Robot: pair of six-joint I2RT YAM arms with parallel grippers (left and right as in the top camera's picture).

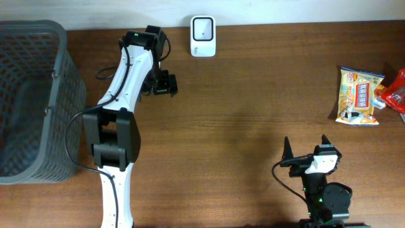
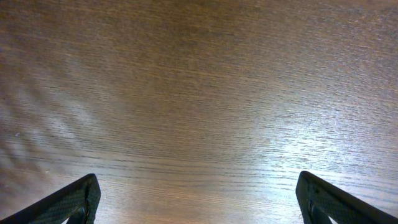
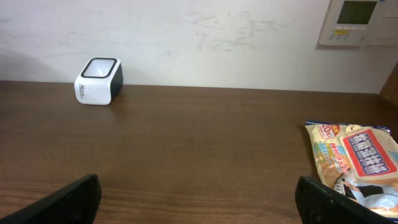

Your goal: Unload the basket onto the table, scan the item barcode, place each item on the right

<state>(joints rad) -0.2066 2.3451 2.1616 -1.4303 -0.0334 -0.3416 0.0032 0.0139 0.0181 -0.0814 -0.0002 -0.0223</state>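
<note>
Right gripper (image 1: 306,147) is spread wide with nothing in it. It sits well away from the scanner (image 1: 203,37), off toward the near right. The snack bag (image 1: 361,96) lies flat far to the scanner's right — ahead and to the right of that gripper, clearly apart from it. A red packet (image 1: 395,92) is just past the bag. Left gripper (image 1: 166,84) is wide and empty too, hanging near the scanner's front left.

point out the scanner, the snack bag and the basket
scanner (image 1: 203,36): overhead view, centre of its top face
snack bag (image 1: 361,96): overhead view, middle of its printed front
basket (image 1: 66,76): overhead view, on its mesh side wall
</note>
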